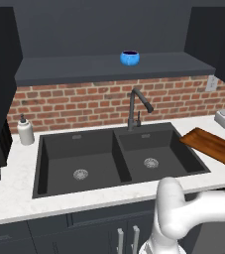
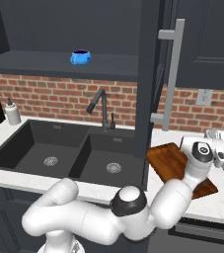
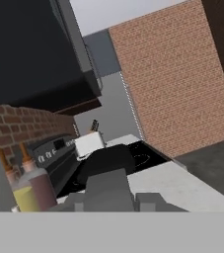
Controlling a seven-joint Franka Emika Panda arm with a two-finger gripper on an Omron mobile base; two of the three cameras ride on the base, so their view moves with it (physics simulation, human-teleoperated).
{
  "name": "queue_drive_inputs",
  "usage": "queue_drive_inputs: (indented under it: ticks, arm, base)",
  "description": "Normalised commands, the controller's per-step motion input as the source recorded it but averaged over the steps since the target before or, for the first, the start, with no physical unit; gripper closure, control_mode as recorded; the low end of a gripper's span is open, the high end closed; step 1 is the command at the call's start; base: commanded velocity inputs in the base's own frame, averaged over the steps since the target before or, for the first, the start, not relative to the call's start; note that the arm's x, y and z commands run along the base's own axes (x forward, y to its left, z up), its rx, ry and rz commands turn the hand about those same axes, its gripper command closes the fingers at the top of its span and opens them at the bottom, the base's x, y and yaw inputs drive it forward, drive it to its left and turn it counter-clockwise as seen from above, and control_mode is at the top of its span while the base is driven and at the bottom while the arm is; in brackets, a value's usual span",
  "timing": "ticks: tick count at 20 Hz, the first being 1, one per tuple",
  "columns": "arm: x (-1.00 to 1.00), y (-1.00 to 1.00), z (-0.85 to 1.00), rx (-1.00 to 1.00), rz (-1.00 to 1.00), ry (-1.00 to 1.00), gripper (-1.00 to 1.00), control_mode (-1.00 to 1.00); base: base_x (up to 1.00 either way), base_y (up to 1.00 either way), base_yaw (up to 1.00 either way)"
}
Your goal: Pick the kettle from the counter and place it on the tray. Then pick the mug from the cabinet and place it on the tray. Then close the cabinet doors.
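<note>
The kettle [image 3: 106,160] sits directly ahead of the gripper [image 3: 111,197] in the hand view, a dark rounded body just beyond the two fingertips [image 3: 75,201]; the fingertips stand apart with a grey part of the kettle between them, and whether they touch the kettle cannot be told; its spout and handle are too dim to read, so its heading stays unclear. It rests on the counter [image 1: 15,193] near a white boxy device [image 3: 90,143] at the right end, by a dark stove [image 3: 59,150] and squeeze bottles [image 3: 34,183]. The tray [image 2: 170,160] lies bare on the counter right of the black double sink [image 1: 116,158], its long axis running from the sink's back corner toward the counter's front edge; the mug [image 1: 130,58] stands upright on the cabinet [image 1: 109,67] shelf above the faucet [image 1: 136,106] — handle toward the left in the right base view; one of the cabinet doors [image 2: 150,74] hangs open, edge-on; a white pump bottle [image 1: 25,131] stands at the sink's back left corner against a red brick wall [image 1: 84,104].
</note>
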Motion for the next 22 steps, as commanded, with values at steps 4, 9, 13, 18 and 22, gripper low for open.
queue_drive_inputs:
  ticks: [4,9,13,18,22]
  arm:
    - [-0.24,0.38,0.00,-0.17,0.00,0.00,1.00,-1.00]
    - [-0.33,0.38,0.02,-0.12,0.00,0.01,1.00,-1.00]
    - [-0.35,0.47,0.12,-0.08,0.00,0.00,1.00,-1.00]
    - [-0.30,0.53,0.02,-0.08,0.00,0.00,1.00,-1.00]
    - [-0.15,0.58,0.03,-0.13,0.00,0.00,1.00,-1.00]
  base:
    - [0.00,0.00,0.00]
    - [0.00,0.00,0.00]
    - [0.00,0.00,0.00]
    - [0.00,0.00,0.00]
    - [0.00,0.00,0.00]
